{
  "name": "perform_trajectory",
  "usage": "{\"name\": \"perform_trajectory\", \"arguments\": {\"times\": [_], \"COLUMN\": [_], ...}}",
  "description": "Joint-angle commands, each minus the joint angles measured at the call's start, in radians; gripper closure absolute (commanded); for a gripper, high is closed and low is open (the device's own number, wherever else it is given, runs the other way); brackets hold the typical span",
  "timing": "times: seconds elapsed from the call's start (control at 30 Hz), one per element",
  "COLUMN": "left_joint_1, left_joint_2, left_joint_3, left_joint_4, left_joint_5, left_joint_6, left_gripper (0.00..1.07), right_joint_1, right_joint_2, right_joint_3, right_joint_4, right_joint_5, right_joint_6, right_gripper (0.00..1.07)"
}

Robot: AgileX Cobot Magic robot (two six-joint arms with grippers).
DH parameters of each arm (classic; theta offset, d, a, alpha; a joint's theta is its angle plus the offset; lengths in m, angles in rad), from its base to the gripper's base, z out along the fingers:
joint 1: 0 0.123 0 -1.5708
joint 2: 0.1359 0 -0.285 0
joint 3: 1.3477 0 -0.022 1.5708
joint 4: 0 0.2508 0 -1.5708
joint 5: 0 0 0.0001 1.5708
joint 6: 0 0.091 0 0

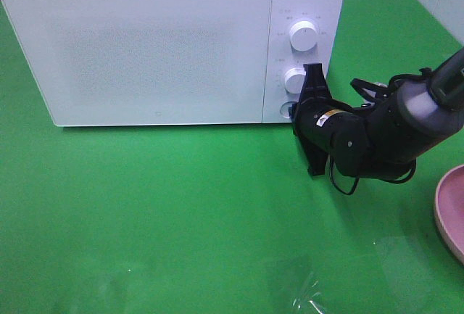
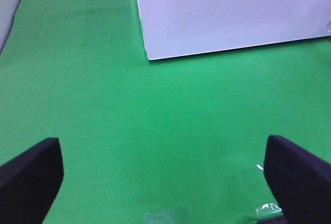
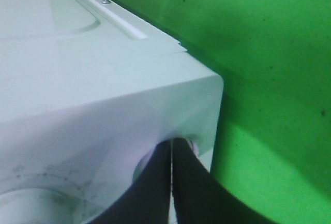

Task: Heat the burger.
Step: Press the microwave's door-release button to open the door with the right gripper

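We find the burger in no view, while the right gripper (image 3: 171, 146) has its jaws pressed together, empty, at the round button (image 1: 284, 109) low on the microwave (image 1: 145, 46), and the left gripper (image 2: 163, 149) holds its jaws wide apart, empty, above the green counter (image 1: 145, 220).

My right arm (image 1: 406, 122) reaches in from the right, held low over the bench, with its wrist (image 1: 341, 136) bent toward the left and far side. Its jaws are pressed together, with only a thin seam between the fingers (image 3: 196, 193). My left jaws gape wide, tips angled down at the bench, not touching it.
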Motion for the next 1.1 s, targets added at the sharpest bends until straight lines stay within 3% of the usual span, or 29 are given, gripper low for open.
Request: {"name": "perform_trajectory", "arguments": {"times": [0.03,1.1], "left_joint_1": [-0.005,-0.005], "left_joint_2": [-0.018,-0.018], "left_joint_3": [0.000,0.000], "left_joint_4": [-0.005,-0.005], "left_joint_5": [-0.013,-0.013], "left_joint_6": [-0.001,-0.001], "left_gripper": [0.09,0.09], "right_joint_1": [-0.017,-0.017], "right_joint_2": [-0.017,0.030], "right_joint_3": [-0.017,-0.158], "right_joint_4": [0.023,0.095], "right_joint_5": [-0.118,-0.378], "right_joint_6": [0.015,-0.036], "right_gripper": [1.07,1.07]}}
